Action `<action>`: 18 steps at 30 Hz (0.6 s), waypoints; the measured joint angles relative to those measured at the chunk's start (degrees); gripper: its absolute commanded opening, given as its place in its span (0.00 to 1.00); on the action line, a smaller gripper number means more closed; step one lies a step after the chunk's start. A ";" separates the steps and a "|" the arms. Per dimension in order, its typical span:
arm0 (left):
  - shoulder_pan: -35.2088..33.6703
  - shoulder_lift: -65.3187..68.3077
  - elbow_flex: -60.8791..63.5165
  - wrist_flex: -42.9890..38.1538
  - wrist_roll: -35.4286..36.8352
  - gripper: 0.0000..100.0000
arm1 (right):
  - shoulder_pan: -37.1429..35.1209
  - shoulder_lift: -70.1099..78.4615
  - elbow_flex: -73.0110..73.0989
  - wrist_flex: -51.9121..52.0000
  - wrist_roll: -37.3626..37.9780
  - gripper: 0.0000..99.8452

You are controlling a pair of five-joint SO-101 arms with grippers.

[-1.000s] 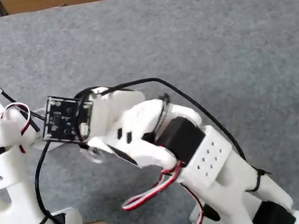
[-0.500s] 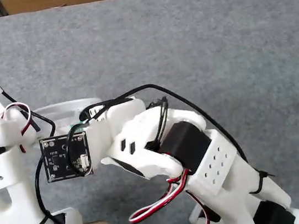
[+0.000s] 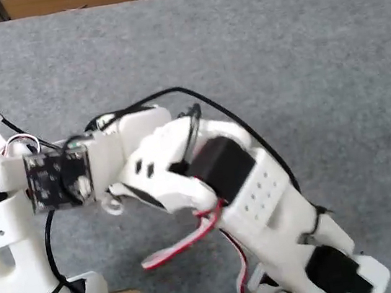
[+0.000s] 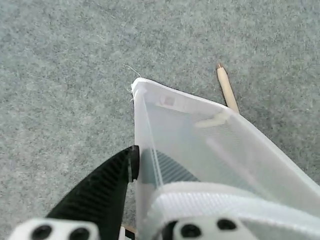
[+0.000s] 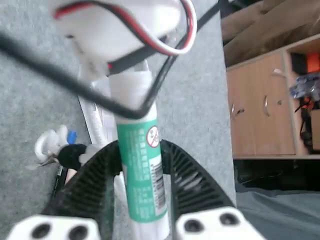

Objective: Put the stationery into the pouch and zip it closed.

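1. My left fingers [image 4: 120,172] are clamped on the edge of the pouch [image 4: 210,150], a see-through white mesh one. One black finger presses it against the other.
2. The pouch juts out from that grip over the grey worktop [image 4: 60,75]. I cannot tell whether its far corner touches the surface.
3. A wooden pencil [image 4: 227,90] lies on the worktop just past the pouch, one end hidden behind the mesh.
4. My right fingers [image 5: 107,165] are closed tight on a green-and-white glue stick [image 5: 142,170], which sticks out beyond their tips.
5. Seen from above, my right arm [image 3: 245,190] lies across the worktop from five o'clock towards nine o'clock. Its camera board [image 3: 58,182] is just beside my left arm [image 3: 1,217], which stands at the nine o'clock edge.
6. Small white, blue and black bits lie on the worktop near the glue stick. I cannot tell what they are.
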State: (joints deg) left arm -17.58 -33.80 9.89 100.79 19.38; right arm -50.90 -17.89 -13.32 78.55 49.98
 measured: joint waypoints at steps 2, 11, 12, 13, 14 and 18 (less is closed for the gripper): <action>0.00 0.00 0.00 0.00 0.00 0.03 | 0.35 3.43 -3.25 2.29 0.00 0.01; 0.00 0.00 0.00 0.00 0.00 0.03 | 0.53 13.98 -17.49 12.31 0.00 0.01; 0.00 0.00 0.00 0.00 0.00 0.03 | 0.53 14.59 -18.46 13.01 0.00 0.01; 0.00 0.00 0.00 0.00 0.00 0.03 | 0.53 14.68 -19.34 13.71 0.00 0.01; 0.00 0.00 0.00 0.00 0.00 0.03 | 0.53 14.95 -19.96 14.33 0.00 0.01; 0.00 0.00 0.00 0.00 0.00 0.03 | 0.53 15.03 -22.42 16.97 0.00 0.01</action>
State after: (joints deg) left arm -17.58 -33.80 9.89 100.79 19.38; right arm -50.37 -2.86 -35.74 95.52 49.98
